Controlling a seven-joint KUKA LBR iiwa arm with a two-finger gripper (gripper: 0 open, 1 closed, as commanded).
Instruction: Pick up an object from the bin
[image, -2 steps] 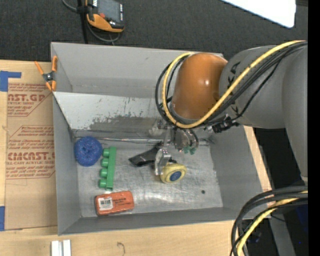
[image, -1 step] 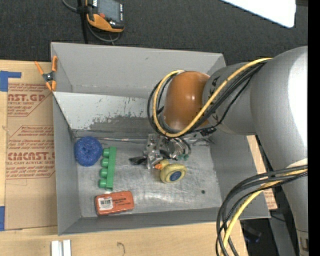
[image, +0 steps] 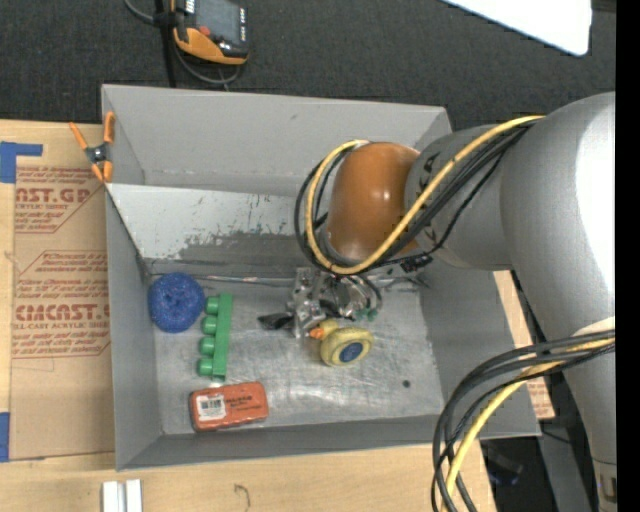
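My gripper (image: 318, 302) is low in the middle of the bin, under the arm's orange cover. Just in front of it and to its right lies a round cream-yellow thing with a blue centre (image: 346, 347), touching or nearly touching the gripper's lower end. A small black piece (image: 272, 321) lies on the floor just left of the gripper. Whether anything is held is hidden by the gripper's metal parts.
At the bin's left lie a blue bumpy ball (image: 176, 301) and, beside it, a green studded brick (image: 215, 334). An orange flat block with a white label (image: 229, 406) lies near the front wall. The arm covers the bin's right side.
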